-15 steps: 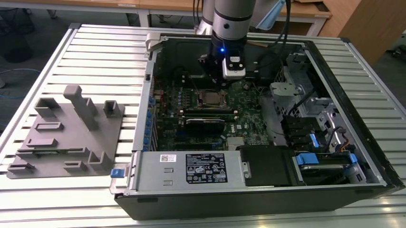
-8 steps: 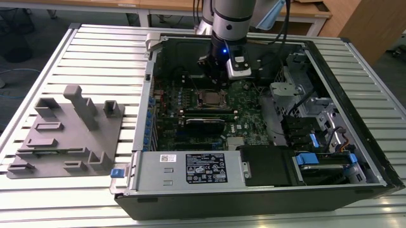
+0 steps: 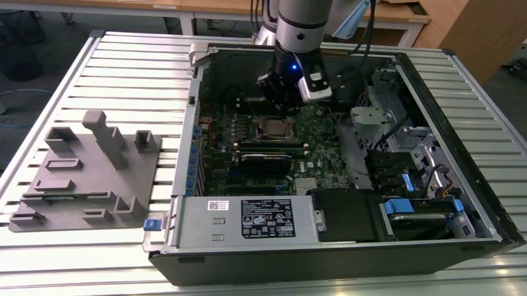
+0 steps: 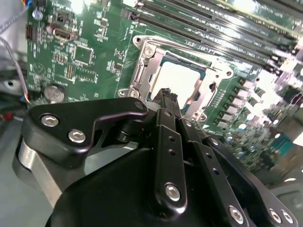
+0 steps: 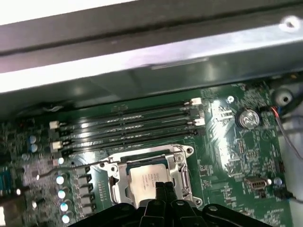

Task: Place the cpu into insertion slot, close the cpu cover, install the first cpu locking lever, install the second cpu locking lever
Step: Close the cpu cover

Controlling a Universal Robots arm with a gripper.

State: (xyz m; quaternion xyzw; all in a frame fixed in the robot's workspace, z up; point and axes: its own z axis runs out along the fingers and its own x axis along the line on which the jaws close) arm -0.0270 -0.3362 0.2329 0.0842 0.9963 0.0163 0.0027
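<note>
The cpu (image 4: 181,79) (image 5: 147,177), with a pale silvery top, lies in the insertion slot (image 3: 271,128) on the green motherboard. The cpu cover (image 4: 142,75) (image 5: 181,166), a shiny metal frame, lies flat around it. In both wrist views my black gripper (image 4: 166,94) (image 5: 163,186) is shut with nothing between its fingers, and its tips hover just over the edge of the cpu. In the exterior view the gripper (image 3: 287,106) hangs just behind the slot. A thin wire lever (image 5: 71,168) runs out sideways from the socket; I cannot tell if it is latched.
The open computer case (image 3: 181,213) lies on a slatted metal table. Memory slots (image 5: 128,124) run beside the socket, and a coin battery (image 5: 246,118) sits farther along the board. A grey fixture block (image 3: 86,179) stands at the exterior view's left. Drive bays and cables (image 3: 411,172) fill the case's right side.
</note>
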